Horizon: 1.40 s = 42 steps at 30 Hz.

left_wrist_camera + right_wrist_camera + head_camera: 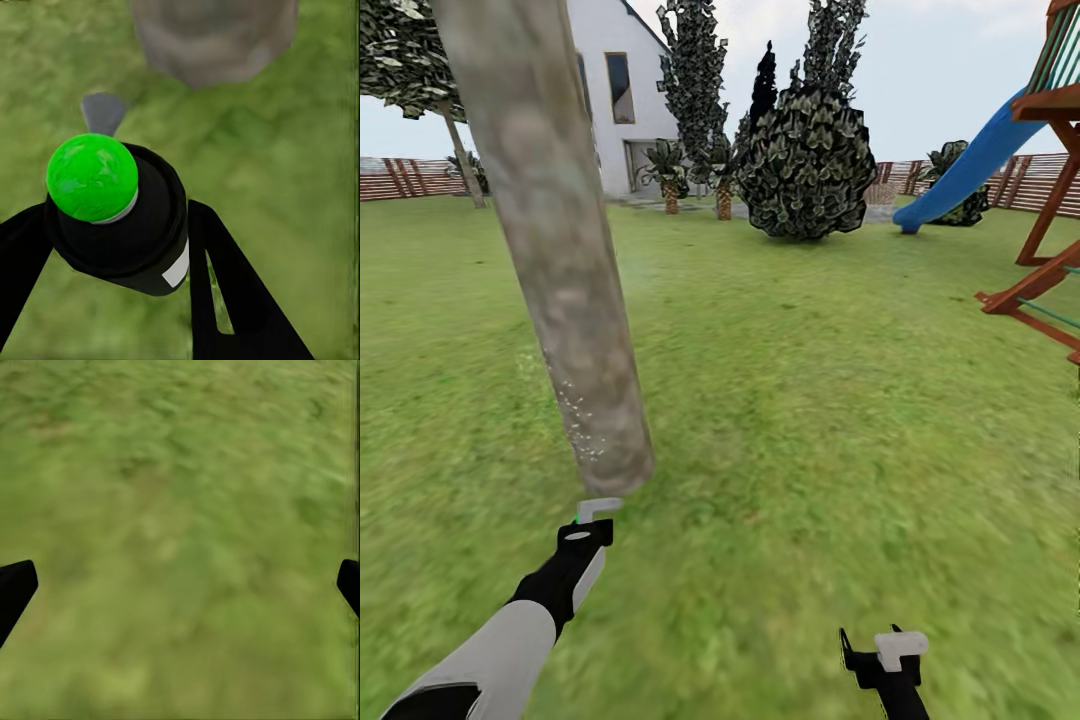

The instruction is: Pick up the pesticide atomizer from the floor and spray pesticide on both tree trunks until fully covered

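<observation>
**A:** Which step are you on, as far as these views let you judge?

**B:** The spraying step, on the near tree trunk (555, 250). Your left gripper (124, 251) has its two black fingers (240, 292) clamped on the pesticide atomizer (124, 225), one finger on each side of the black bottle, the white label facing the finger on the label side and the green cap (91, 178) standing out past the fingertips. The foot of the trunk sits just ahead of the fingertips, beyond the cap, not touching it.

**A:** Is any pesticide landing?

**B:** A sprinkle of white specks (575, 415) shows low on the trunk, on the side above your left fingers. It covers a small patch near the base; the rest of the column reads bare grey-tan, so you are early in this tree by my judgement.

**A:** And your right gripper?

**B:** The right gripper (180, 577) is spread wide with nothing between its fingers; there is lawn (180, 510) ahead of them.

**A:** What does the next move call for?

**B:** Keep your grip firm and the nozzle aimed at the bark, then sweep the fingers upward along the trunk and around its far side, since the coverage looks one-sided. The second tree (460, 150) stands well beyond your fingertips, near the fence (400, 178), so you will need to drive over afterwards.
</observation>
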{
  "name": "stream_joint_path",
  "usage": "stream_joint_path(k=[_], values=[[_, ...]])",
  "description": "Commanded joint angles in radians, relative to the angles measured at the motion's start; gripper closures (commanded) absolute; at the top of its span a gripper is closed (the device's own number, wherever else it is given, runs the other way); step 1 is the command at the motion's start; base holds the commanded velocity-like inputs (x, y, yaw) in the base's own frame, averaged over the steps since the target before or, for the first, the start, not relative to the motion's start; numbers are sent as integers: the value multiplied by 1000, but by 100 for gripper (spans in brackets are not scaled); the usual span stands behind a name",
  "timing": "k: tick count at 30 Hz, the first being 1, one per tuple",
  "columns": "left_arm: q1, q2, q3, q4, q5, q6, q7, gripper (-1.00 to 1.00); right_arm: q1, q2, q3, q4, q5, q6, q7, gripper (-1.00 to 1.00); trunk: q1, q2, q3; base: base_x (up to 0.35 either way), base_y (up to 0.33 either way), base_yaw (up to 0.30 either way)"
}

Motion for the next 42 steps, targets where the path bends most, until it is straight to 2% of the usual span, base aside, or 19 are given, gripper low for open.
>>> stream_joint_path(k=[1, 7, 21, 35, 42], values=[[0, 0, 0, 0, -1, 0, 0, 100, 0, 0, 0, 0, 0, 0, 0, -100, 0, 0, 0, 94, -267, 1], [0, 0, 0, 0, -2, 0, 0, 100, 0, 0, 0, 0, 0, 0, 0, -100, 0, 0, 0, 142, -266, 78], [0, 0, 0, 0, -1, 0, 0, 100, 0, 0, 0, 0, 0, 0, 0, -100, 0, 0, 0, 101, -266, 268], [0, 0, 0, 0, -1, 0, 0, 100, 0, 0, 0, 0, 0, 0, 0, -100, 0, 0, 0, 94, -267, 15], [0, 0, 0, 0, -1, 0, 0, 100, 0, 1, 0, 0, 0, 0, 0, -100, 0, 0, 0, 95, -267, 214]])
